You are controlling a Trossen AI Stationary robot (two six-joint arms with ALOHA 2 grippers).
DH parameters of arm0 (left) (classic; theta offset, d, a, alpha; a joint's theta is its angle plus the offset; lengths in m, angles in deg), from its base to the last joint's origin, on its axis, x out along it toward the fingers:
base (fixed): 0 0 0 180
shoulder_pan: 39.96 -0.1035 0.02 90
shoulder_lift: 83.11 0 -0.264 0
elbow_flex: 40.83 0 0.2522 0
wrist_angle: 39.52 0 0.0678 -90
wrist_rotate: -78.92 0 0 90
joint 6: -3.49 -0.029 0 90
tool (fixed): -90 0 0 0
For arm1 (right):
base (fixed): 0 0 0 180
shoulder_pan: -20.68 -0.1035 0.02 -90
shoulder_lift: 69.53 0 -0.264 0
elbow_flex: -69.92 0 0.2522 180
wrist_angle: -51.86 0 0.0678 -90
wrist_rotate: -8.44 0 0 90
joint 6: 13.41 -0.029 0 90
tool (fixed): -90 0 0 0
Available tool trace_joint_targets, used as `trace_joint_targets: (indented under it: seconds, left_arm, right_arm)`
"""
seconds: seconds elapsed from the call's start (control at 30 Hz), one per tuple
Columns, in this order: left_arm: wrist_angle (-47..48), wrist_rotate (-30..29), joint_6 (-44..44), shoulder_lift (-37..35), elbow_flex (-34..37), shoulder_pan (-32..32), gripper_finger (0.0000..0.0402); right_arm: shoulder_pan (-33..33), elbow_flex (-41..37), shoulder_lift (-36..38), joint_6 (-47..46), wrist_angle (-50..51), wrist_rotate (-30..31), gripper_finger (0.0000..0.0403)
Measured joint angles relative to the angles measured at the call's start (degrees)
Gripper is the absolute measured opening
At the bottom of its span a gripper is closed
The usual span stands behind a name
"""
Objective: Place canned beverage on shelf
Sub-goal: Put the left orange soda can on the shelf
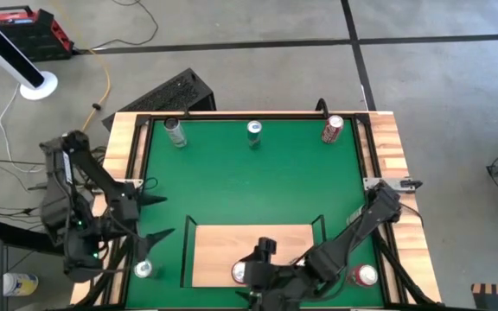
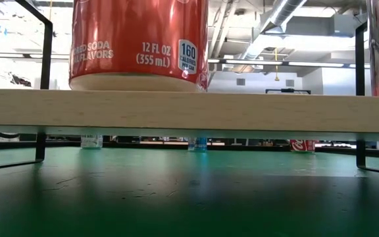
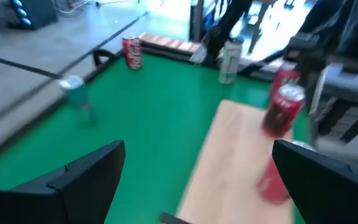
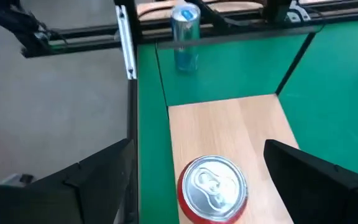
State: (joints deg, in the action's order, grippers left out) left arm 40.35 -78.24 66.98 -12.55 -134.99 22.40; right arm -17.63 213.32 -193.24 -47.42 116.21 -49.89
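From overhead I get even, bright light on the green mat (image 1: 249, 186), with only soft, short shadows under the arms. At worktop height the near mat is dark and out of focus, and the red can (image 2: 139, 43) on the shelf (image 2: 189, 110) looms large and sharp, backlit by bright ceiling strips in the room behind. My left wrist feed is smeared with blur and blown out where daylight floods the far edge. The right wrist feed is clear and evenly lit.
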Motion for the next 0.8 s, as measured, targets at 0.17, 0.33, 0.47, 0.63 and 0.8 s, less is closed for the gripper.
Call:
trace_joint_targets:
  seconds: [0.17, 0.33, 0.47, 0.63, 0.8]
  left_arm:
    - [-16.3, -1.7, -0.2, -5.6, 13.8, 1.4, 0.0393]
    - [-21.2, -1.2, -0.7, -7.5, 18.8, 1.3, 0.0393]
    - [-21.5, -1.2, -1.5, -7.6, 18.8, 1.3, 0.0393]
    - [-23.6, -0.7, -4.5, -7.6, 18.8, 1.3, 0.0393]
    - [-23.6, -0.7, -4.5, -7.6, 18.8, 1.3, 0.0393]
  right_arm:
    - [0.6, 0.0, -2.4, -2.4, 0.8, 1.2, 0.0384]
    - [2.1, 0.1, -3.4, -8.7, 4.8, 1.6, 0.0384]
    - [2.1, -0.1, -4.8, -9.7, 5.3, 0.4, 0.0384]
    - [1.6, -0.1, -5.1, -11.0, 6.0, 0.4, 0.0384]
    - [1.7, -0.1, -5.1, -12.6, 6.4, 1.7, 0.0384]
